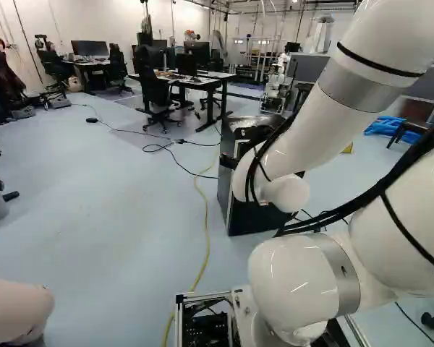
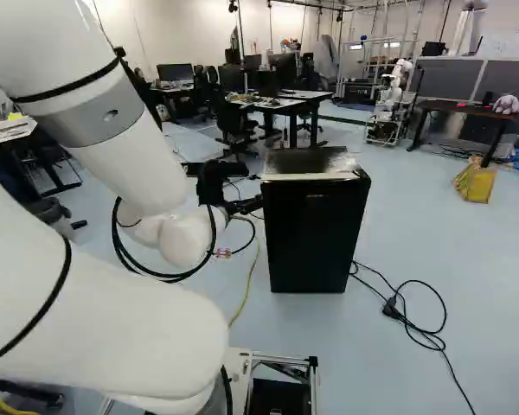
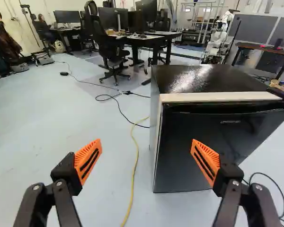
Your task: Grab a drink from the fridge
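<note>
My gripper (image 2: 249,205) reaches forward beside the black fridge (image 2: 316,229) in the right base view, partly behind my arm. Seen from the wrist, the gripper (image 3: 146,152) stands open with nothing between its orange pads. The fridge (image 3: 203,151) is ahead, mostly toward one finger's side, its dark front door (image 3: 227,137) looking closed under a pale strip. In the left base view my arm covers much of the fridge (image 1: 235,206). No drink shows; the fridge's inside is hidden.
A yellow cable (image 3: 133,165) runs along the floor beside the fridge. A black cable (image 2: 415,324) lies coiled on its other side. Desks (image 2: 285,104) and office chairs (image 1: 155,94) stand beyond, with another robot (image 2: 389,99) farther back.
</note>
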Motion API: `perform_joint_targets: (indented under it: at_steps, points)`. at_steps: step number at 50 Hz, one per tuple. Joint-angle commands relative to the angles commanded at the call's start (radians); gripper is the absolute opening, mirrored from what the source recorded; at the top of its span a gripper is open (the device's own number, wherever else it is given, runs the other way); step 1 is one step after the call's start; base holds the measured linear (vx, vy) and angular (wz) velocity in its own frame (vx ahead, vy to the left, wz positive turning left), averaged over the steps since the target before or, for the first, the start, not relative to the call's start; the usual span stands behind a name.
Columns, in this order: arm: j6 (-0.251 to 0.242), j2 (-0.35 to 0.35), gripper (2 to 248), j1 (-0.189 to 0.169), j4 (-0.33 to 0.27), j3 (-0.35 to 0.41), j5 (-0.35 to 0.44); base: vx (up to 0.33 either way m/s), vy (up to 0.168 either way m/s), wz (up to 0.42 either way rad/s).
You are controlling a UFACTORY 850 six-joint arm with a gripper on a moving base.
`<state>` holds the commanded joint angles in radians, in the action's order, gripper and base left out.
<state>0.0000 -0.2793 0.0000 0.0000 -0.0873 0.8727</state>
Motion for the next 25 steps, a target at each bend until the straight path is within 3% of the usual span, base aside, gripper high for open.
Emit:
perform_joint_targets:
  at_steps: [25]
  points:
    - [0.0,0.0,247,0.0,0.0,0.0,0.0,0.0,0.002,0.004]
